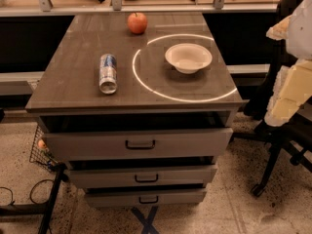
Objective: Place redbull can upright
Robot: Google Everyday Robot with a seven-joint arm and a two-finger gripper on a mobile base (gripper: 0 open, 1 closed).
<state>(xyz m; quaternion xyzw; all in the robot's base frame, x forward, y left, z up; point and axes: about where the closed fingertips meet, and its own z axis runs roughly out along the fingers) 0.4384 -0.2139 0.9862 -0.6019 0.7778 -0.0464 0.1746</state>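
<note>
The redbull can (108,73) lies on its side on the left part of the dark wooden tabletop (73,89), one shiny end facing the front edge. It is silver with blue patches. My gripper (288,95) is on the pale arm at the right edge of the camera view. It is off the table and far to the right of the can. Nothing is seen in it.
A white bowl (188,57) stands right of the can inside a bright ring of light. A red apple (137,23) sits at the back. Below the top are three drawers (140,144). An office chair (275,150) stands at the right and a wire basket (41,147) at the lower left.
</note>
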